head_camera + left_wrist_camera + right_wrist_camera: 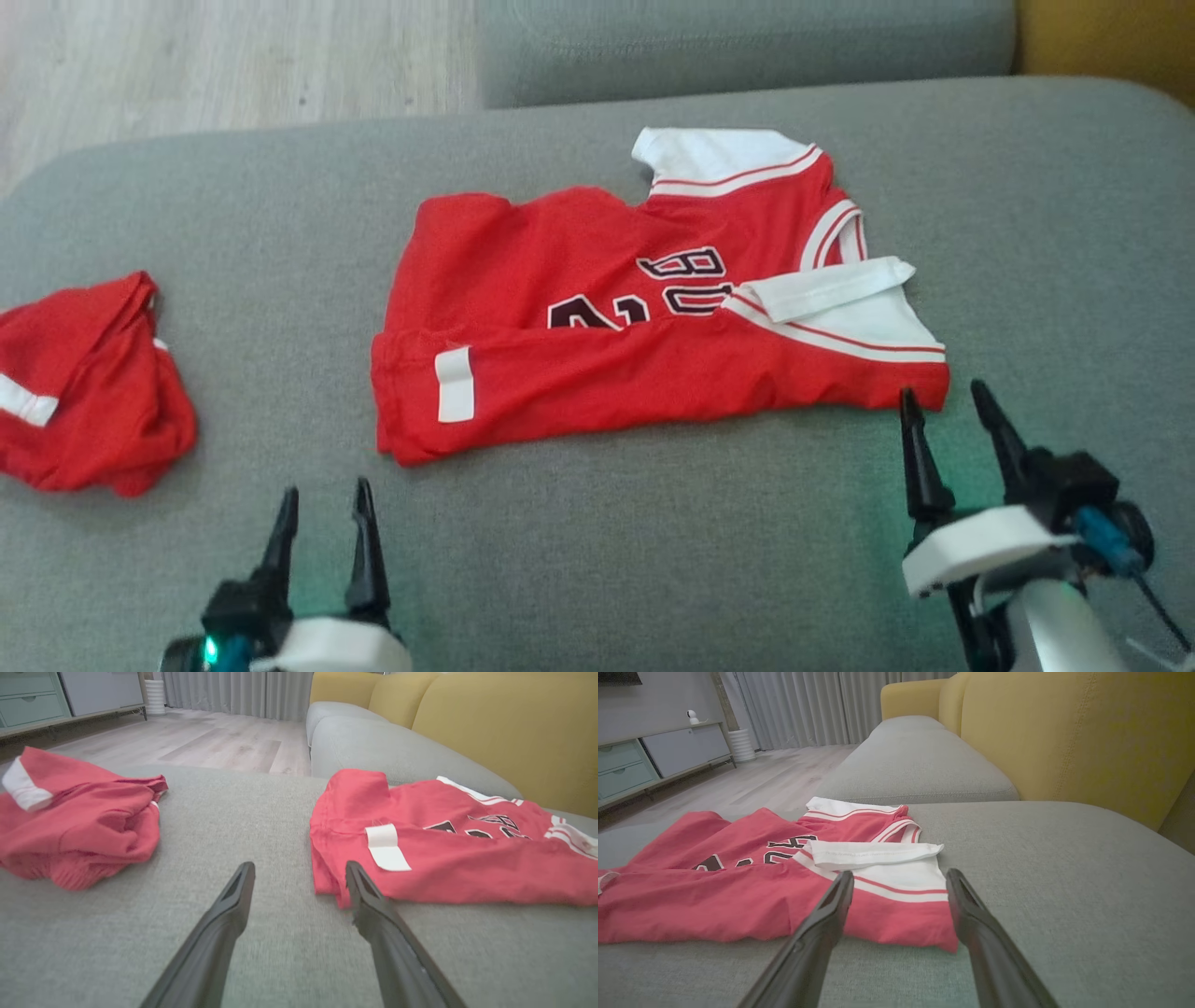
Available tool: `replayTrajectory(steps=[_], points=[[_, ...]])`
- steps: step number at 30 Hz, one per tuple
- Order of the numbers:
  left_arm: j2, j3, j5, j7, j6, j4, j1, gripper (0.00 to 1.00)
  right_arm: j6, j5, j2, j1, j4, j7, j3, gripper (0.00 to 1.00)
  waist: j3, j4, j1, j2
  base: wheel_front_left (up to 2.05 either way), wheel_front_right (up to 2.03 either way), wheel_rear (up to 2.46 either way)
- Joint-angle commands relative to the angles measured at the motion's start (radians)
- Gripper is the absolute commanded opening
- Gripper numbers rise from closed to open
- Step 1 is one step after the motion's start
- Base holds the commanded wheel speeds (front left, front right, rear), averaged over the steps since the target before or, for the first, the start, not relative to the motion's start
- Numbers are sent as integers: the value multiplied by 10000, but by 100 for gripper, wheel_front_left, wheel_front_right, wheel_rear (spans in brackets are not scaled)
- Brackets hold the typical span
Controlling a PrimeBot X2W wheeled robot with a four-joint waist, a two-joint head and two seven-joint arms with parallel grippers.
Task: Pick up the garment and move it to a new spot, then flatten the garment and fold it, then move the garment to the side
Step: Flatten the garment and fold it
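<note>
Framing jersey [738, 896]: right wrist view adds yellow backrest [1064, 732]; left, red bundle [79, 821].

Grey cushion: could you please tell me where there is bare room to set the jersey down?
Bare fabric lies right of the jersey up to the cushion edge, and between the jersey and the crumpled red garment. The left end is crowded.

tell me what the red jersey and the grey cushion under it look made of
The red jersey: thin, soft knit fabric, probably a synthetic sports mesh, matte; it lies limp, creased and folded over itself. The grey cushion: woven upholstery cloth, matte and slightly flecked, with a fine weave showing up close; the filling cannot be seen.
</note>
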Motion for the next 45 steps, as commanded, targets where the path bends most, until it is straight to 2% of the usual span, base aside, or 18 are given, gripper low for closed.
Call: replayTrajectory(steps=[1, 6, 11, 21, 24, 29, 34, 35, 37, 38, 45], points=[[73, 233, -84, -51, 69, -251, -48, 100, 2, 184, 0, -89, -222, -108, 284, 100, -160, -37, 2, 0, 0, 0, 0], [73, 21, -397, -51, -80, -137, -71, 100, 2, 406, 2, -70, -211, -108, 362, 100, -67, -57, 2, 0, 0, 0, 0], [73, -272, -923, -51, -554, 211, -602, 100, 2, 542, 3, -357, -234, -108, 341, 100, 381, -147, 2, 0, 0, 0, 0], [72, -50, -1337, -51, -947, 927, -1842, 100, 2, 776, 4, -784, -292, -108, 403, 100, 1225, -489, 2, 0, 0, 0, 0], [72, 87, -1385, -51, -1010, 1284, -2098, 100, 2, 808, 4, -882, -304, -108, 396, 100, 1426, -590, 2, 0, 0, 0, 0], [72, 339, -1210, -51, -789, 1946, -2365, 100, 2, 807, 4, -1004, -330, -108, 367, 100, 1639, -728, 2, 0, 0, 0, 0], [72, -23, -1374, -51, -1014, 2587, -2552, 100, 2, 818, 4, -1130, 14, -108, -1, 100, 1772, -745, 2, 0, 0, 0, 0], [72, -156, -1446, -51, -1068, 2702, -2584, 92, 2, 813, 4, -1185, 121, -108, -94, 100, 1802, -737, 2, 0, 0, 0, 0], [72, -392, -1621, -51, -1153, 2896, -2666, 26, 2, 845, 4, -1321, 395, -108, -249, 100, 1867, -711, 2, 0, 0, 0, 0], [72, -551, -1690, -51, -1192, 2997, -2714, 0, 2, 858, 4, -1410, 528, -108, -297, 100, 1906, -696, 2, 0, 0, 0, 0], [72, -1166, -2073, -51, -1296, 3120, -2907, 0, 2, 1596, 5, -2089, 1188, -109, -332, 100, 2110, -551, 2, 0, 0, 0, 0]])
